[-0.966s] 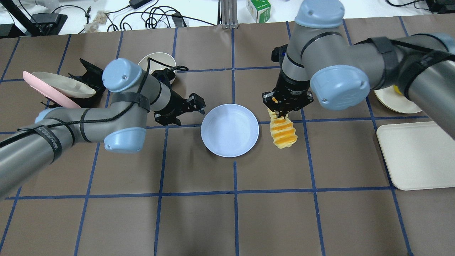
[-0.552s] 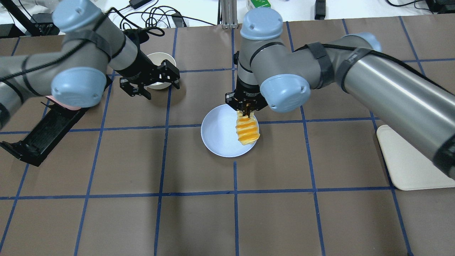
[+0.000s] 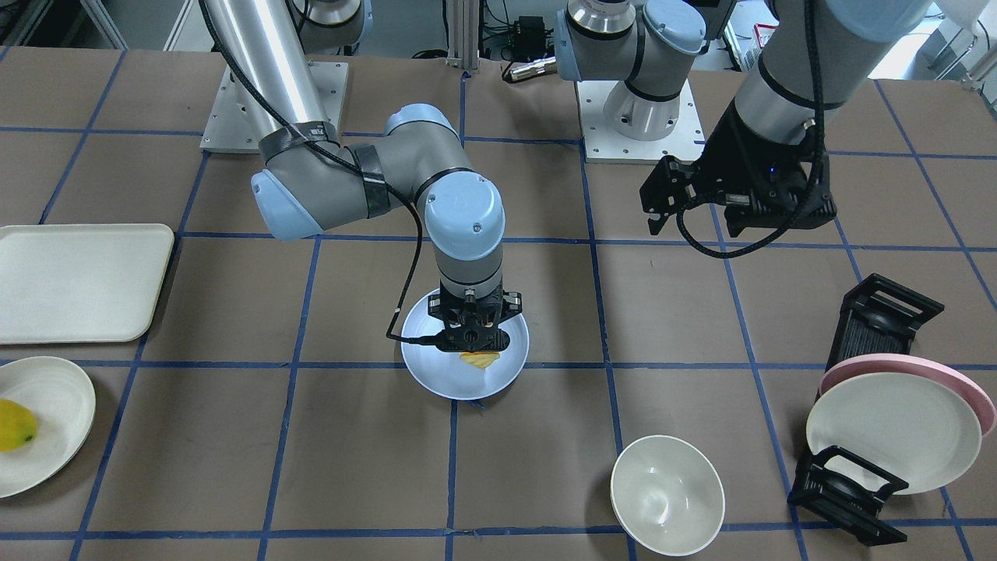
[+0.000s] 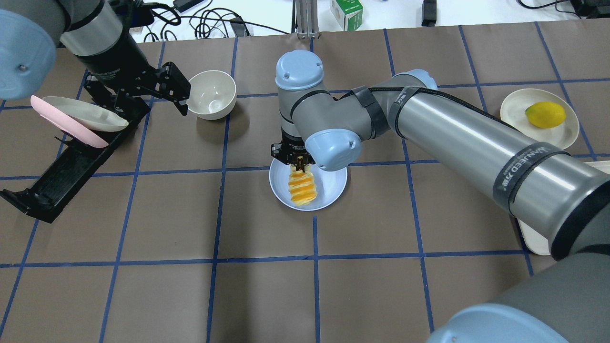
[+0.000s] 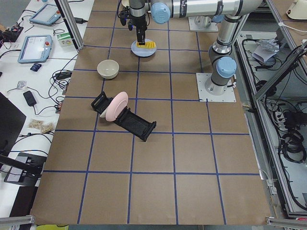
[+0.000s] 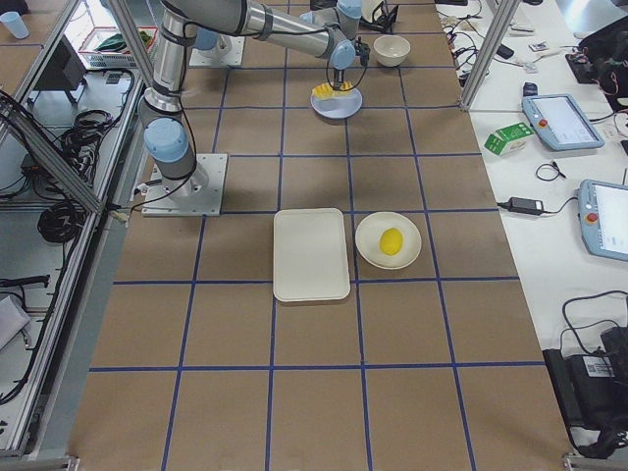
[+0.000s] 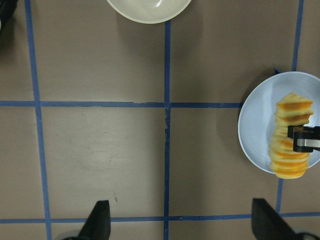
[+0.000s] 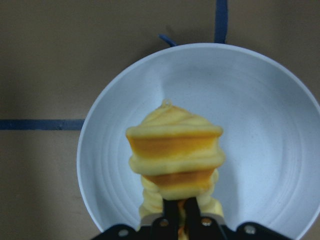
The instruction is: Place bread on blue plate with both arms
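Now right tool [image 4: 300, 164] grips bread [image 4: 302, 186], lengthwise toward the robot; left tool [image 7: 181, 222] gapes.

bread [image 4: 301, 186]: pale yellow, orange-ridged; gripped at one end above the plate [image 4: 332, 186]
plate: round, pale blue; laid flat

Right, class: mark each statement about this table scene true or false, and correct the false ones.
1. The right gripper is shut on the bread, which sits within the rim of the blue plate. True.
2. The left gripper is holding the white bowl. False: it is open and holds nothing, and the bowl stands off to one side of it.
3. The yellow fruit lies on the blue plate. False: it lies on a cream plate.
4. The pink plate stands in the black rack. True.
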Action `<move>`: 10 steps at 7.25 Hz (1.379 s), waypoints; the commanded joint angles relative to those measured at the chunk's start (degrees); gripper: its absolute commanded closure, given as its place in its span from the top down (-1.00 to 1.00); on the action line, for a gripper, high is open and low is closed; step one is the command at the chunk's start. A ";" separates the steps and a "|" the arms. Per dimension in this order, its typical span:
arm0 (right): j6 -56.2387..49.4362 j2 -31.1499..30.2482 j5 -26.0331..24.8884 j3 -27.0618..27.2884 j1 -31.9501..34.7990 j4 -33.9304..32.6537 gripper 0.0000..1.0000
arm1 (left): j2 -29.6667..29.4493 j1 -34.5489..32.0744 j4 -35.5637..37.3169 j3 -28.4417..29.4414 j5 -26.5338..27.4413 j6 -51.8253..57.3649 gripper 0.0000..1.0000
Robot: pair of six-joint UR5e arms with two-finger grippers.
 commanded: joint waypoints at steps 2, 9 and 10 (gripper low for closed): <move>0.96 1.04 -2.86 -0.26 -0.13 -0.43 0.00 | 1.18 -2.09 1.25 0.32 2.74 0.06 1.00; 0.08 -9.54 -2.63 0.09 -9.33 5.06 1.00 | 2.67 -3.07 2.92 0.14 5.44 -0.38 1.00; -0.53 -13.41 -2.01 0.00 -11.36 9.63 1.00 | 2.93 -2.72 2.83 0.06 6.25 -0.38 1.00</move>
